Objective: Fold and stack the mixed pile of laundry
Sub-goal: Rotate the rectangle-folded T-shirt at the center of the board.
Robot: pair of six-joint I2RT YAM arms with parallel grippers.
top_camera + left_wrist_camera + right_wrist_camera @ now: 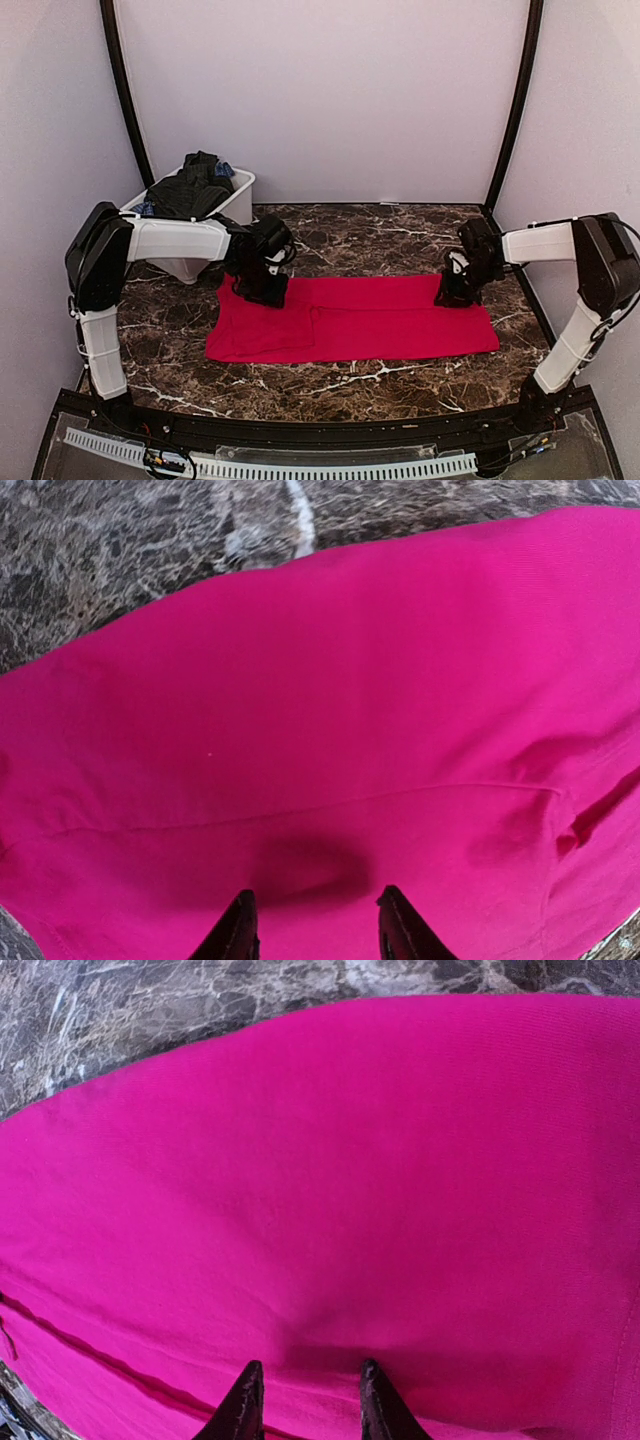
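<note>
Top external view: at far left the laundry pile (190, 188) sits in a white bin (243, 190). The left gripper (262, 288) and right gripper (455, 292) stand on the red cloth (370, 318), which lies spread flat; both have jaws parted and nothing pinched. If the two pinch unevenly, the fold would likely skew.

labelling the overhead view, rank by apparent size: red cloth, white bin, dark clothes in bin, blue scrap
1. red cloth
2. white bin, partly behind left arm
3. dark clothes
4. blue scrap
</note>
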